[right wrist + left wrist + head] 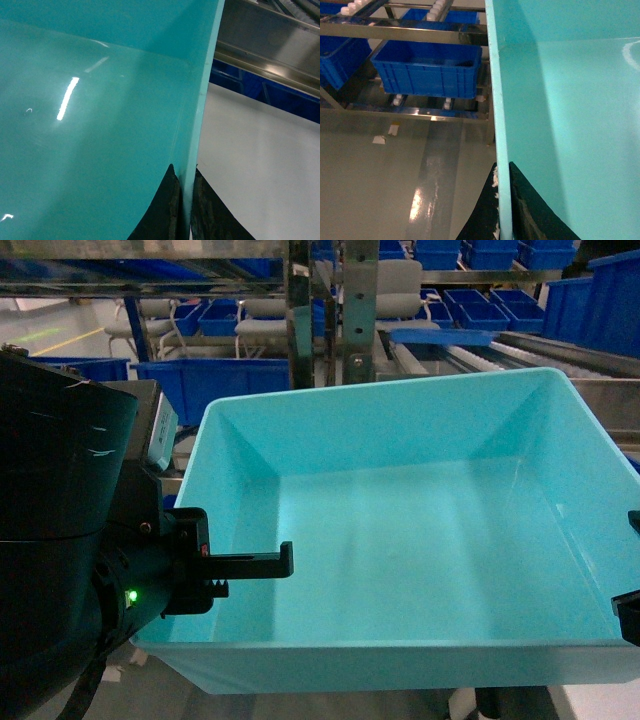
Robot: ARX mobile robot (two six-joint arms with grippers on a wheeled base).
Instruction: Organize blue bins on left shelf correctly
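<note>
I've got the turquoise tub [400,540] off the floor, carried level betw. both arms — left tool [504,210] and right tool [185,210] each pinch a side wall. It hangs still short of the left shelf [560,355], open side up.

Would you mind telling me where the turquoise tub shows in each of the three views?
Head: the tub fills the middle and right, open side up, held on either side.
Left wrist: its left wall and inside fill the right half; the left gripper pinches the rim at the bottom.
Right wrist: its inside and right wall fill the left; the right gripper pinches the rim.
Shared landmark: the tub's thin rim.
</note>
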